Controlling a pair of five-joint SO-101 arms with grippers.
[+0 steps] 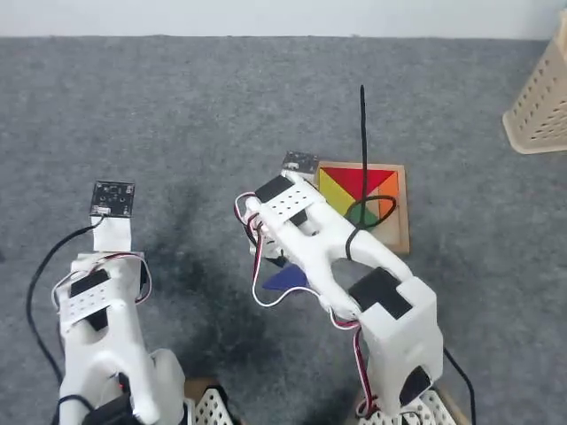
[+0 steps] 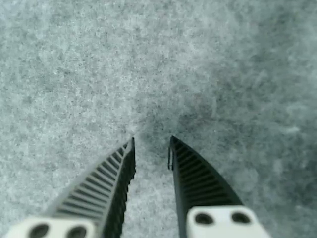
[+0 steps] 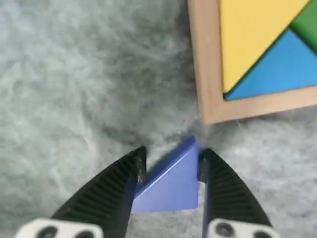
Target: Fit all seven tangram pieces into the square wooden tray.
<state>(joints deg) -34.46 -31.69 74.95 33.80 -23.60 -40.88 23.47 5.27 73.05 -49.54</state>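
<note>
Where the grey carpet (image 1: pixel 177 106) spreads under both arms, the tray (image 3: pixel 203 64) lies by the right one, holding yellow, blue, green and red pieces. The left gripper (image 2: pixel 151 141) hangs over carpet, fingers parted. The right gripper (image 3: pixel 172 153) is closing on a blue triangle (image 3: pixel 171 186) (just outside the tray's corner).

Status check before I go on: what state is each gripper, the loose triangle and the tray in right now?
left gripper: open, over bare carpet.
right gripper: closing on the blue triangle.
blue triangle: between the right fingers, outside the tray, near its corner.
wooden tray: partly filled, coloured pieces seated flat inside.
</note>
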